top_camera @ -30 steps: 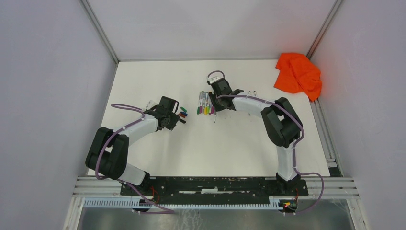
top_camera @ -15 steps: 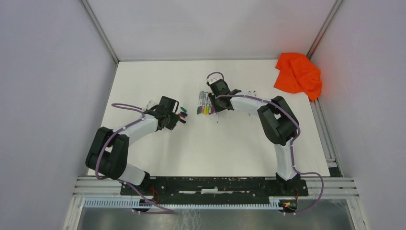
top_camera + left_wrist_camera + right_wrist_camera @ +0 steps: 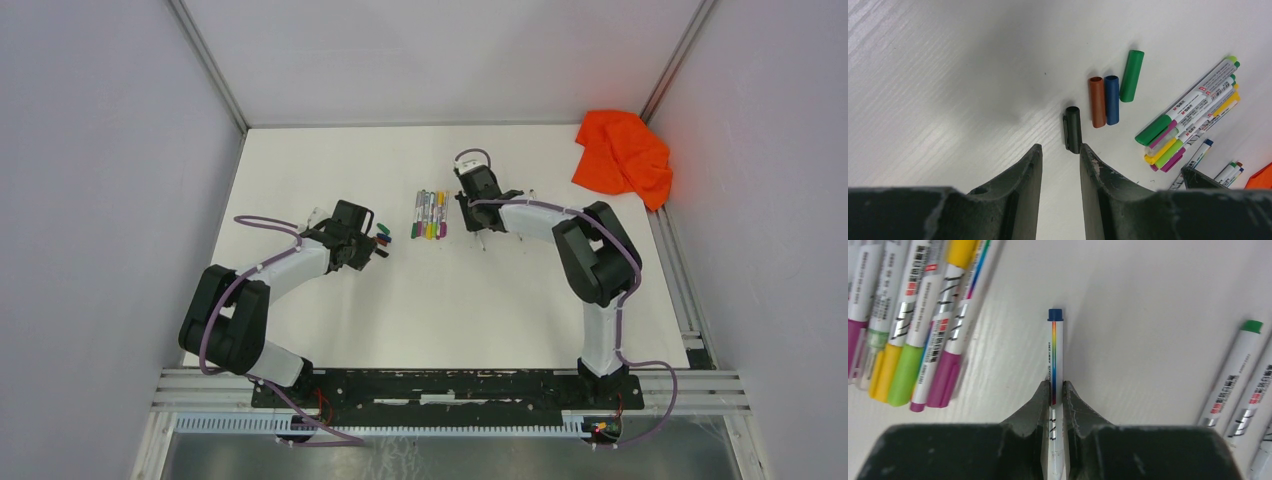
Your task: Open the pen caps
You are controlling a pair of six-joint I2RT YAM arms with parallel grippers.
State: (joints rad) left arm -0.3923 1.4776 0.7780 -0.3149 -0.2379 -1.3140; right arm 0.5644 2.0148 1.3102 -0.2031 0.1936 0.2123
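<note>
**Right hand pinches a blue-ended pen; left hand waits empty**

The right hand (image 3: 1053, 395) is seen clamped on the slim white barrel of a pen (image 3: 1054, 350), its blue end pointing away from the wrist over the desk (image 3: 440, 300). The grip sits well back from that end (whether the blue piece is a cap or a bare tip cannot be told). Just to one side lies the row of pens (image 3: 913, 325) with yellow, green and magenta caps on.

The left hand (image 3: 1058, 155) is held narrowly parted with nothing between the jaws, right over a loose black cap (image 3: 1072, 129). A brown cap (image 3: 1097, 101), a blue cap (image 3: 1111, 99) and a green cap (image 3: 1131, 75) lie just beyond.

Danger is judged here: so thin a barrel could pivot or slip in the pinch, and a swing could scatter the neighbouring row. The round loose caps could be nudged and rolled off by the left hand.
</note>
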